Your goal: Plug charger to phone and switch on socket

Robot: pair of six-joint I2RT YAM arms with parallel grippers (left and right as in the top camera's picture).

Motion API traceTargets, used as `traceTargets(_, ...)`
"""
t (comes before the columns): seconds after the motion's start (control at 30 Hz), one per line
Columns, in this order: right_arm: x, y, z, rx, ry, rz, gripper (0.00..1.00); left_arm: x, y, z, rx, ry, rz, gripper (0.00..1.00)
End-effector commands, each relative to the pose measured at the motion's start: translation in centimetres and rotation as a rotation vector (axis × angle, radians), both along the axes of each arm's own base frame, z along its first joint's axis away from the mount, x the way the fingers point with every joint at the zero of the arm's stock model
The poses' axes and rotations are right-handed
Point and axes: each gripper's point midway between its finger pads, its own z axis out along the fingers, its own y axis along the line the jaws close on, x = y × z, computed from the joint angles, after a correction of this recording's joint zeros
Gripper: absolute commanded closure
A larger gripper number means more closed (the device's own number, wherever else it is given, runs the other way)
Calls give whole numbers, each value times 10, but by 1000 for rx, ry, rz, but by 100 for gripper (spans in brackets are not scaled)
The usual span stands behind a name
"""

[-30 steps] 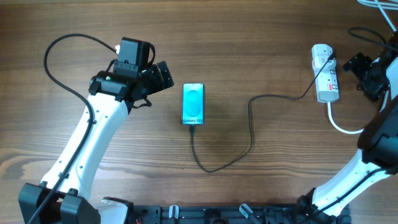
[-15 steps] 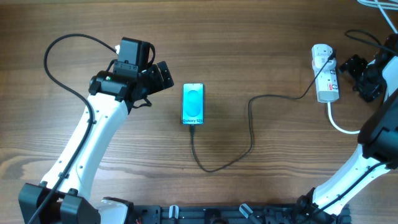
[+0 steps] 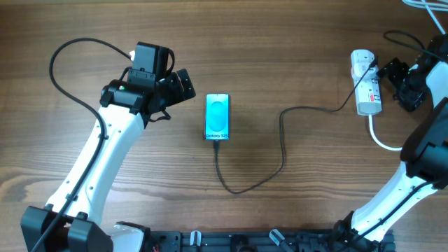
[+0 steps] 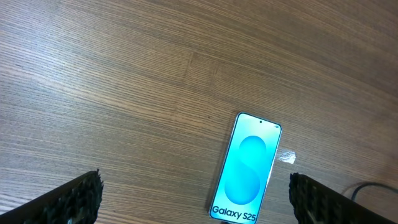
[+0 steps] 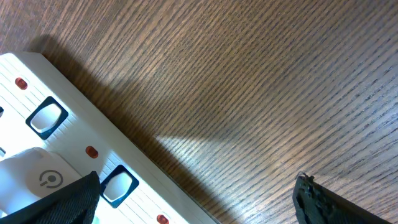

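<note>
The phone point(image 3: 218, 117) lies flat mid-table, cyan screen up, white text band at its near end; it also shows in the left wrist view point(image 4: 247, 169). The charger cable point(image 3: 280, 143) runs from the phone's near end in a loop to the socket point(image 3: 367, 82), a white strip at the far right. My left gripper point(image 3: 183, 85) is open and empty, just left of the phone. My right gripper point(image 3: 393, 75) is open beside the socket's right edge; in the right wrist view one finger overlaps the socket point(image 5: 68, 155) next to a switch.
The socket's thick white cord point(image 3: 381, 140) curves off toward the right edge. A black arm cable point(image 3: 70, 77) loops at the left. White cables point(image 3: 427, 14) hang at the top right corner.
My right gripper has moved left toward the socket's right edge. The left arm, phone and charger cable have not moved.
</note>
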Motion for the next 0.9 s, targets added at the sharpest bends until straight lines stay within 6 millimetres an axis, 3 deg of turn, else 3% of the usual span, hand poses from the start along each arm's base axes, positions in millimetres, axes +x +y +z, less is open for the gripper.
traceTargets(0.0,4,10,-8,5,11,18,0,1,5,-1,9,0,25,0)
traceTargets(0.17,5,8,-10,-11,10,42,0,1,5,-1,9,0,25,0)
traceTargets(0.37,1,15,-32,33,46,48,0,1,5,-1,9,0,25,0)
traceTargets(0.87,-9,32,-33,111,76,89,0,1,5,-1,8,0,25,0)
